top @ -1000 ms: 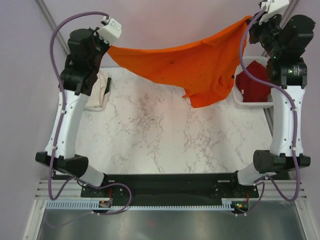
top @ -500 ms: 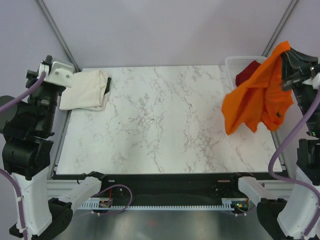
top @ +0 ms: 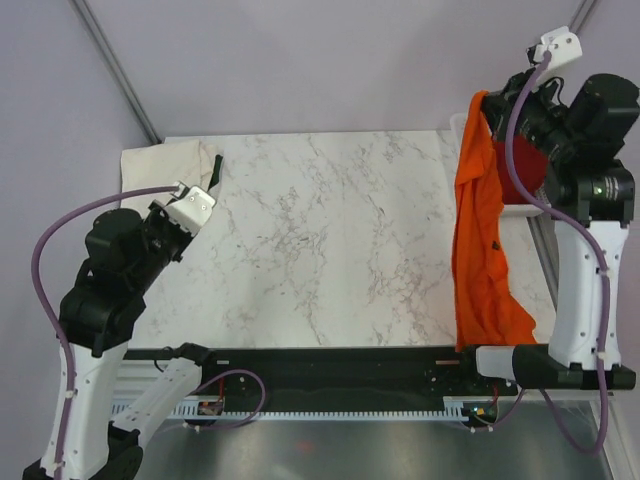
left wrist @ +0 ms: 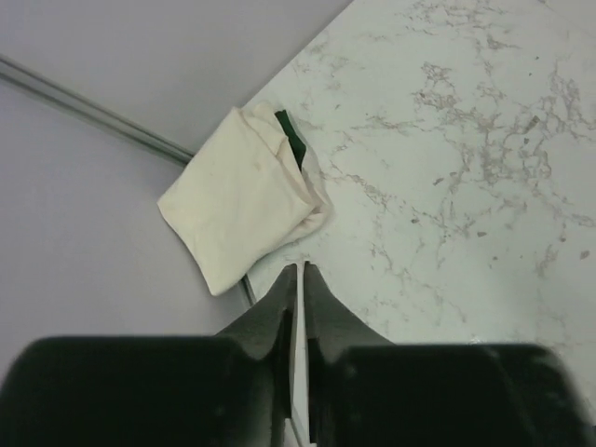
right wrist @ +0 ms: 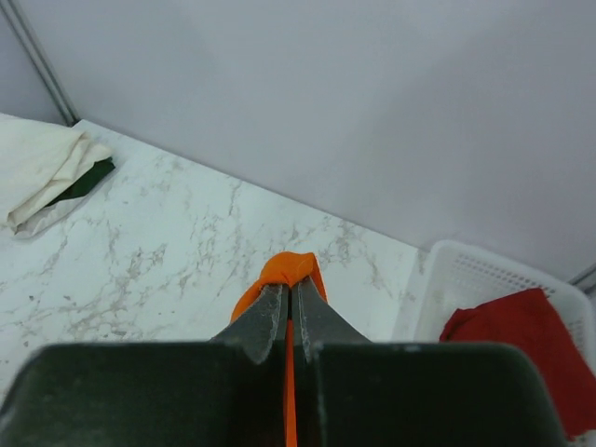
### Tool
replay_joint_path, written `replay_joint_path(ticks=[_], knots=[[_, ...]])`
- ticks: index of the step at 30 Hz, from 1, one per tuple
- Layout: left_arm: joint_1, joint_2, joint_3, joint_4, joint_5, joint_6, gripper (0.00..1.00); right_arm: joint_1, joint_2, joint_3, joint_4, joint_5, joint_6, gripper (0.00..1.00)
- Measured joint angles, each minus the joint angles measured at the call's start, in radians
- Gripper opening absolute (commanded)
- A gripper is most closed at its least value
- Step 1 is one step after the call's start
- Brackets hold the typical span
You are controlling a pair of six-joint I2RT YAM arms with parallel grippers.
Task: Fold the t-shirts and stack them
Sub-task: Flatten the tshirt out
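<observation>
The orange t-shirt (top: pixel 478 240) hangs in a long strip from my right gripper (top: pixel 483 103), which is shut on its top edge (right wrist: pixel 291 269), high over the table's right side. Its lower end reaches down to the table's near right edge. A dark red t-shirt (right wrist: pixel 517 331) lies in the white basket (right wrist: pixel 447 289) at the back right. The cream-white t-shirt (left wrist: pixel 239 197) lies folded at the table's back left corner (top: pixel 165 160). My left gripper (left wrist: pixel 300 270) is shut and holds nothing, near that folded shirt (top: pixel 205 192).
Something dark green (left wrist: pixel 292 144) peeks from under the folded cream shirt. The basket sits at the table's right edge. Grey walls and metal frame bars (top: pixel 115 70) close in the back. The marble tabletop (top: pixel 320 240) lies between the arms.
The left gripper let go of the orange shirt and swung down to the left side. The shirt, first stretched between both grippers, now hangs only from the right gripper.
</observation>
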Motion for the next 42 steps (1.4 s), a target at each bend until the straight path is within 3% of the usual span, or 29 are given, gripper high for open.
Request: replay_joint_path(ticks=[2,3,9,16,22,33,37,42], knots=[[0.0,-0.036,-0.004,-0.035,-0.015,-0.039,0.47,0.003,0.068,0.024,-0.006,-0.02,0.026,0.0],[0.0,-0.06,-0.01,-0.05,-0.022,-0.064,0.68,0.013,0.103,0.049,-0.015,-0.024,0.032,0.0],[-0.002,-0.169,-0.031,-0.118,-0.074,-0.116,0.86,0.146,0.238,0.22,-0.058,0.009,0.002,0.0],[-0.003,-0.15,-0.045,-0.127,-0.128,-0.116,0.93,0.257,0.31,0.286,-0.059,0.085,-0.091,0.0],[0.0,-0.08,-0.048,-0.113,-0.155,-0.118,0.95,0.351,0.488,0.328,-0.072,0.188,-0.197,0.0],[0.01,0.073,-0.014,-0.023,-0.206,-0.117,0.94,0.831,0.612,0.442,-0.123,0.331,-0.494,0.0],[0.022,0.106,-0.003,-0.01,-0.205,-0.117,0.93,0.809,0.574,0.449,-0.045,0.365,-0.527,0.0],[0.024,0.161,0.027,0.005,-0.178,-0.116,0.92,0.622,0.54,0.356,0.04,0.375,-0.516,0.0]])
